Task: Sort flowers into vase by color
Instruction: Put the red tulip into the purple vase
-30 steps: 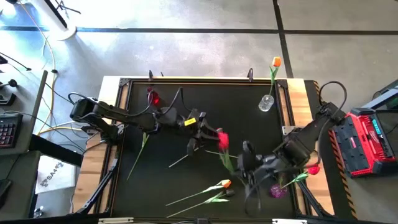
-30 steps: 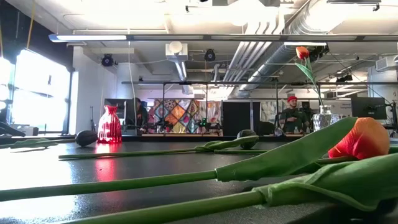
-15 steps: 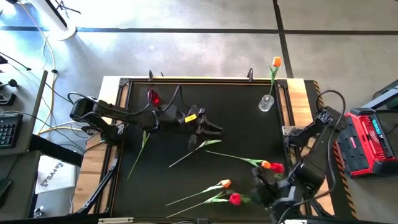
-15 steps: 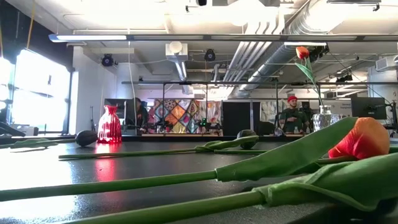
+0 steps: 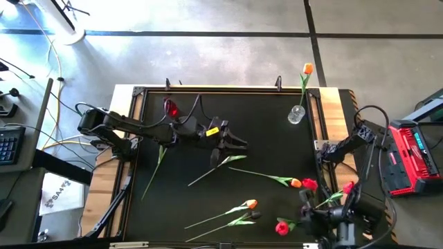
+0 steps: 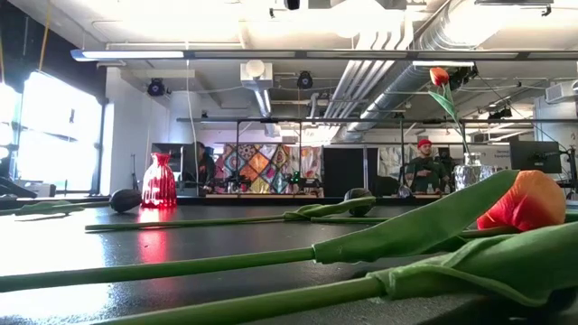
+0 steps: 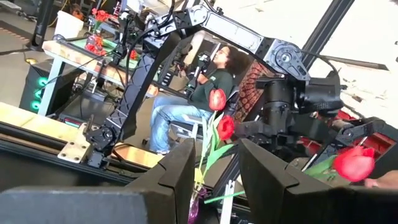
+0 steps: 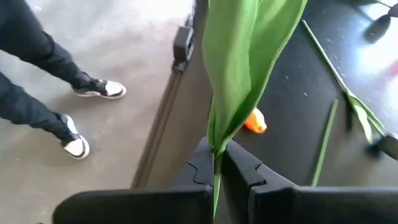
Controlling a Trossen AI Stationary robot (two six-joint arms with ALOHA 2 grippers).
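Note:
My right gripper (image 5: 304, 218) is over the table's near right corner, shut on a red tulip whose head (image 5: 282, 227) points left. A small purple vase (image 7: 196, 202) with two red tulips (image 7: 224, 127) shows in the left wrist view; the right arm covers it from above. My left gripper (image 5: 235, 143) hovers open above mid-table, touching nothing. An orange tulip (image 5: 296, 183) lies on the mat beside the right arm. Three more tulips (image 5: 250, 204) lie near the front edge and at left. My right gripper pinches the red tulip between its two fingers at the stem, just below a broad green leaf (image 8: 219, 140). The fingers lie across the stem. The tulip is lifted clear of the table, its head (image 7: 354, 163) beyond the fingers.
A clear vase (image 5: 296, 114) with one orange tulip stands at the far right. A red vase (image 5: 169, 108) stands at the far left. Loose stems (image 6: 226, 262) cross the near mat. A person's legs (image 8: 62, 93) stand by the near edge. A red case (image 5: 408, 155) sits beyond the right edge.
My right gripper has swung from mid-table toward the near right corner, carrying the red tulip lifted clear. The tulip's head has gone from beside the left gripper to just above the near edge.

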